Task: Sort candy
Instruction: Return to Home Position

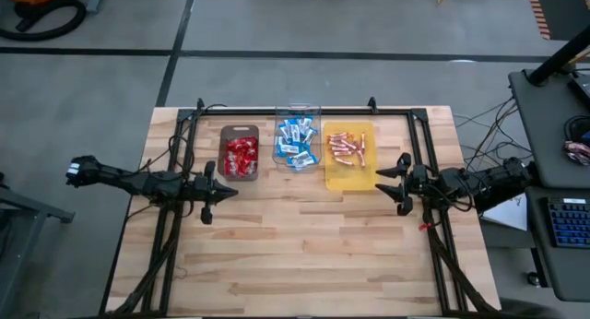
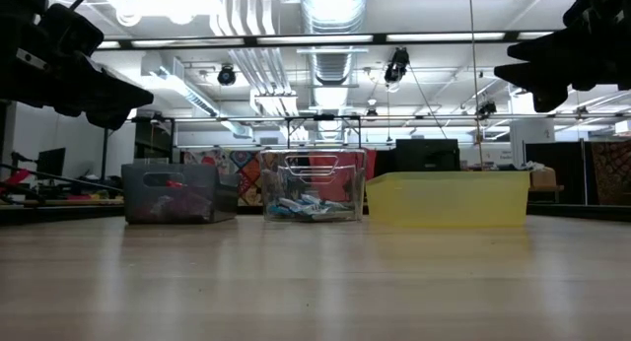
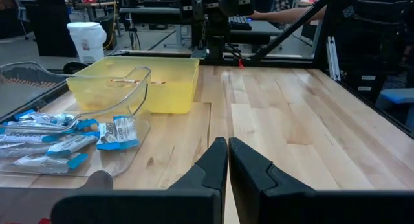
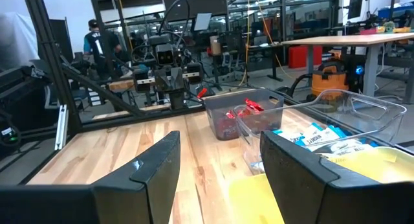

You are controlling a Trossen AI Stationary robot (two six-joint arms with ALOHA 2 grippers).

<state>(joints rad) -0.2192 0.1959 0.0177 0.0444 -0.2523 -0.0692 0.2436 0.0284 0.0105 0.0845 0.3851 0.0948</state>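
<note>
Wooden table (image 1: 304, 254) planks lie below me; my left gripper (image 3: 228, 146) hangs over them by the near left corner of the dark tray (image 1: 240, 131), its jaws pressed together on nothing; my right gripper (image 4: 220, 146) hangs beside the near right corner of the yellow tray (image 1: 348, 179), jaws spread wide and holding nothing; farther back the three trays stand side by side; red packets (image 1: 241, 157) fill the dark one, blue-and-white bars (image 1: 296, 144) the clear tray (image 1: 297, 111) between, and copper sticks (image 1: 348, 148) lie, as far as I can make out, from the yellow tray's far part to past its middle
</note>
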